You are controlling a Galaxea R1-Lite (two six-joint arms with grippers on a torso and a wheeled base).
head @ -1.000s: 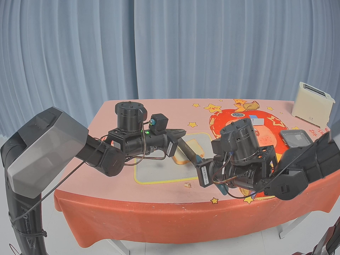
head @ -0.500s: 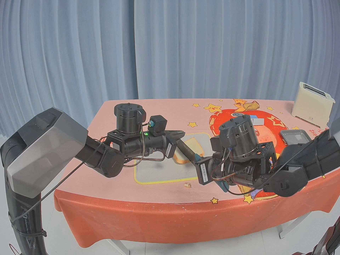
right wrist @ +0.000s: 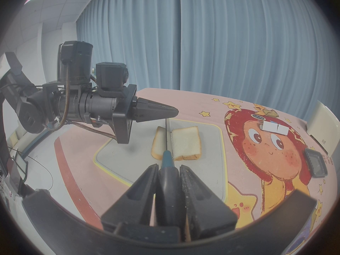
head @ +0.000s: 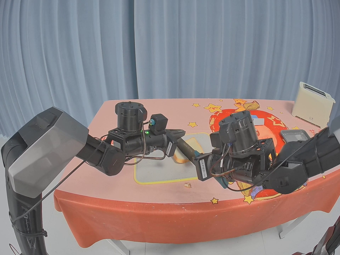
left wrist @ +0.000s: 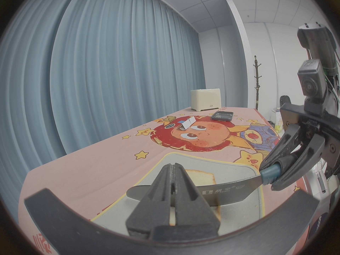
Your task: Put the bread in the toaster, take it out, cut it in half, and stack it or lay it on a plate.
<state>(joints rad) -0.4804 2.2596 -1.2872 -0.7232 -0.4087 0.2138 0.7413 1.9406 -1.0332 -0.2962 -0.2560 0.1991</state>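
Head view, surface: the surface [head: 117, 192] wears an orange-pink cloth printed with a cartoon face and stars.
Head view, cutting mat: a pale cutting mat [head: 159, 170] with a yellow border lies near the front edge.
Head view, bread: the bread [head: 197, 145] lies flat on the mat's far right part, between the two claws.
Head view, left claw: the left claw [head: 182, 132] is clenched on nothing, its tip over the slice's left side.
Head view, right claw: the right claw [head: 197, 158] grasps the knife [head: 186, 148] by its teal handle; the blade reaches across the slice.
Head view, toaster: the cream toaster [head: 313, 105] stands at the far right corner, well apart from the bread, with a dark tray [head: 295, 136] in front of it.
Left wrist view, left claw: the left claw [left wrist: 173, 190] has its fingers pressed flat together, low over the bread [left wrist: 202, 177].
Left wrist view, knife: the knife [left wrist: 219, 192] passes side-on just beyond that tip; the right claw [left wrist: 283, 169] clamps its handle.
Right wrist view, right claw: the right claw [right wrist: 167, 176] is closed tight around the handle.
Right wrist view, knife: the knife [right wrist: 166, 139] stands on edge across the bread [right wrist: 186, 142], a narrower part on one side and a wider part on the other; whether the slice is cut through cannot be told.
Right wrist view, left claw: the left claw [right wrist: 173, 109] points its closed tip at the blade's far end.
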